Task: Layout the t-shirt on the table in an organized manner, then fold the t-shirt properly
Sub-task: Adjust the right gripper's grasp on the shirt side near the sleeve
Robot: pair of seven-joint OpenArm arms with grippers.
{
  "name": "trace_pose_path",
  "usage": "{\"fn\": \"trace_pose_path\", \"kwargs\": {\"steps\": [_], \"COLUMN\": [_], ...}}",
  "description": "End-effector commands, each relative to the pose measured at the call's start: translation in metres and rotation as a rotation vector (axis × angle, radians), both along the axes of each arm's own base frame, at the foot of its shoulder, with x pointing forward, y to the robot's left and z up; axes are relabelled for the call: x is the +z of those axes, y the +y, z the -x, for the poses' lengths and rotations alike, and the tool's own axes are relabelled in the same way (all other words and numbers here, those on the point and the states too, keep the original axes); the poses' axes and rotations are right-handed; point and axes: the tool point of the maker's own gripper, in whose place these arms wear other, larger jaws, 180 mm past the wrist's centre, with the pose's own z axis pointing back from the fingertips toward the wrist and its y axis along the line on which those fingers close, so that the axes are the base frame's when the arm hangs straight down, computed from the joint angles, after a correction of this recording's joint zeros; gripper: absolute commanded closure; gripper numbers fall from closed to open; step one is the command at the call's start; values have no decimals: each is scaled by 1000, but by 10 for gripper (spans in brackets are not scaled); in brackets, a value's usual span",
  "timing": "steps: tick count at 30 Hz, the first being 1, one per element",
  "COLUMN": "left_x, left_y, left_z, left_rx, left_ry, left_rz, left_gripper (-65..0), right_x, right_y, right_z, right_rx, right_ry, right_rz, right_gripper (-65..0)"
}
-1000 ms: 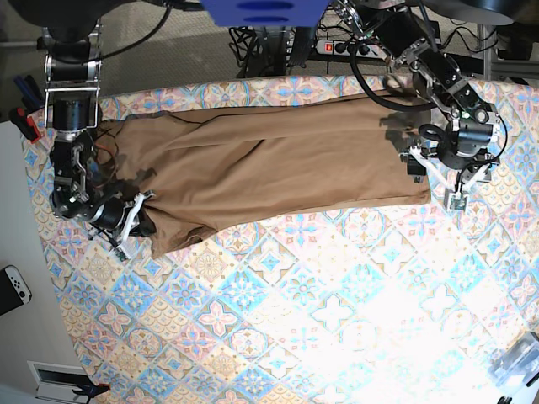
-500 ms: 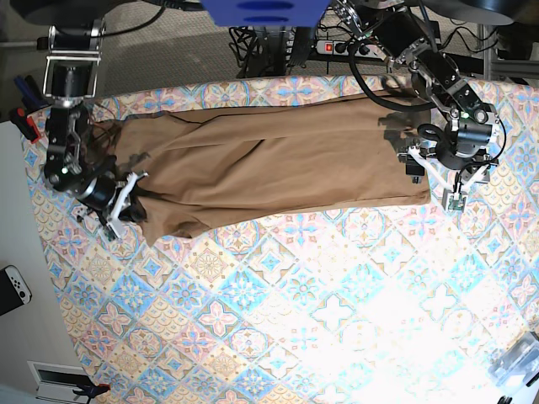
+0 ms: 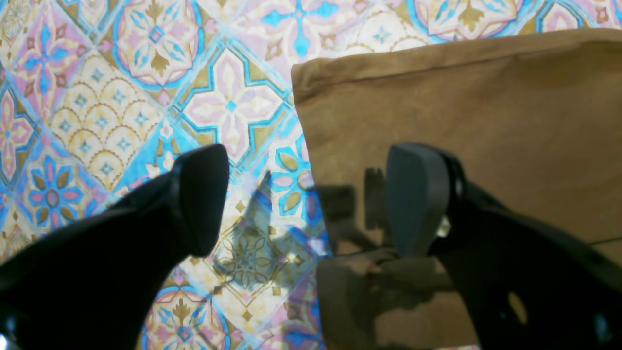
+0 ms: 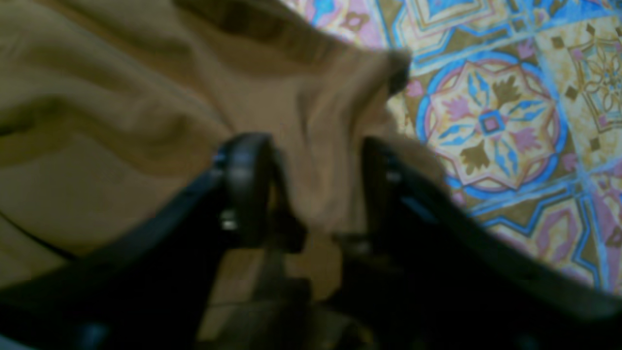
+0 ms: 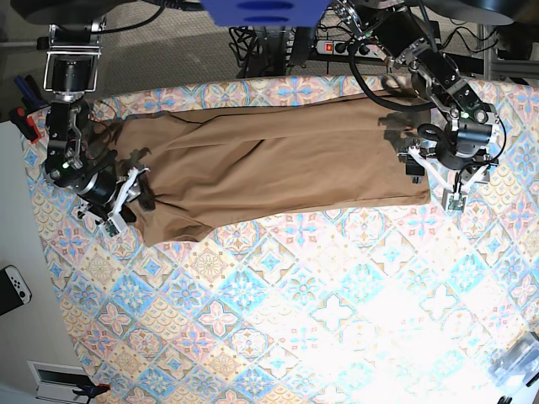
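The brown t-shirt (image 5: 269, 168) lies stretched lengthwise along the far half of the patterned table (image 5: 320, 311). My left gripper (image 5: 431, 181) hovers over the shirt's right near corner. In the left wrist view it (image 3: 306, 199) is open and empty, with one finger over the shirt (image 3: 461, 97) and the other over the table cloth (image 3: 97, 97). My right gripper (image 5: 126, 198) is at the shirt's left end. In the right wrist view it (image 4: 316, 184) is opening around a bunched fold of the shirt (image 4: 121, 121), next to the bare cloth (image 4: 491, 121).
A white game controller (image 5: 13, 286) lies on the surface left of the table. A power strip (image 5: 337, 46) and cables sit behind the far edge. A clear plastic object (image 5: 518, 362) is at the near right corner. Red-handled tools (image 5: 25, 122) lie at the far left.
My right gripper moved toward the far edge with the shirt's left end, pulling the near-left flap in and up. The left arm stayed still.
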Motion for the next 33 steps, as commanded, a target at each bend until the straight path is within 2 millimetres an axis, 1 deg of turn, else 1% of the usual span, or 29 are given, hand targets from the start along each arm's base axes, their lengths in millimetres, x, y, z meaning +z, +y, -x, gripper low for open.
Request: {"fn": "trace_pose_path", "kwargs": {"steps": [1,3,4,15,17,19,22,23,25,27,29,33], "left_x": [10,10,10,10,10,10,10,9,5,-1,-7,-10], "left_y": [0,0,0,0,0,0,0,0,-1,-2,-3,-4], "left_z": [-7,-7,-7,-7,-7,-7,-7,-7,-6,-6,-6,-5], "left_rx": [-6,-6,-6,-6,-6,-6,-6,-7,-9,-9,-11,-12], "left_ry": [-40,-40,-40,-40,-40,-40,-40,-39,-28,-12,1,7], "left_rz": [-8,-8,-8,-8,-8,-8,-8,-7,2,14,29,35], "left_gripper": [-485,-485,-485,-485,-485,-485,-485,-485,-485,-485,-485,-485], "right_x": [21,21,21,26,31,39,76,84,95,99,96,66], "right_y": [-3,-3,-3,-4,-13,-24,-27,-27,-26,-27,-28,-19], "right_z": [-13,-13,-13,-17,-19,-23,-46,-51,-60,-65,-70,-73], "right_rx": [6,5,4,-2,-30,-64,-70,-69,-67,-71,-76,-58], "right_ry": [-65,-66,-68,-83,-99,-124,-227,-249,-276,-285,-269,-178], "right_rz": [-7,-7,-8,-13,-15,-16,-13,-12,-13,-16,-22,-42], "right_gripper": [-347,-389,-394,-393,-393,-393,-393,-393,-393,-393,-393,-393]}}
